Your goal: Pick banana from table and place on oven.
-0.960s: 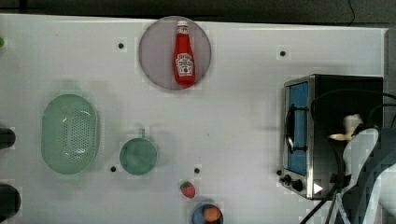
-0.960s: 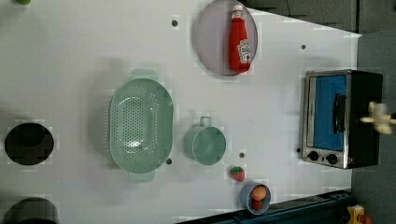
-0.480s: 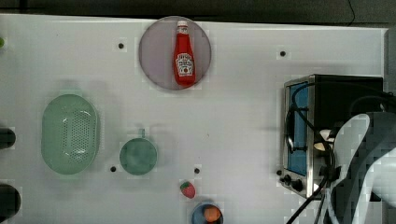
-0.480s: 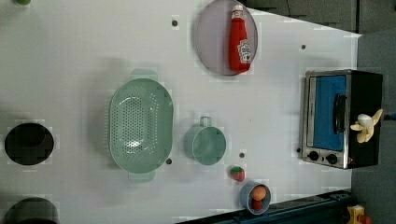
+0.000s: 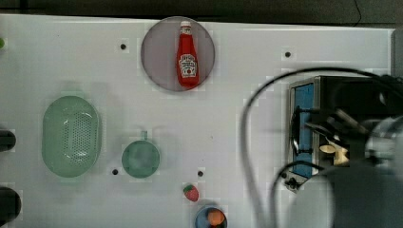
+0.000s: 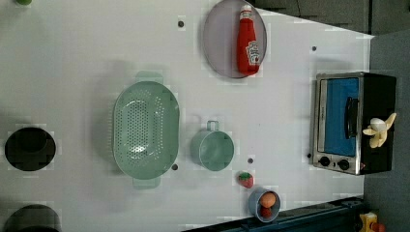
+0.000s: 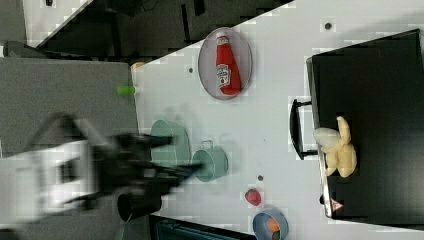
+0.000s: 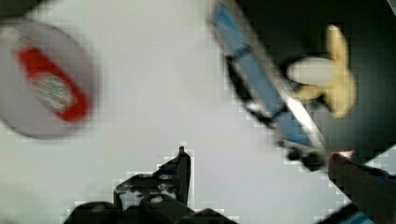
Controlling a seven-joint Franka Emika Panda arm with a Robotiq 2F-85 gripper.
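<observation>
Looks done, or nearly so: banana [image 7: 338, 148] lying on the black top of the oven [image 7: 380, 90], off the worktop [image 6: 96, 58], near the door-side edge, at about 3 o'clock in the left view. Claw [image 8: 183, 161] released, wide, holding nothing, well clear of the fruit. Left: at most a retreat. Pale cream and yellow, short, partly peeled.

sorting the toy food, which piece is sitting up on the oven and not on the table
The banana: it lies on the oven's black top, while the strawberry sits on the white table.
</observation>
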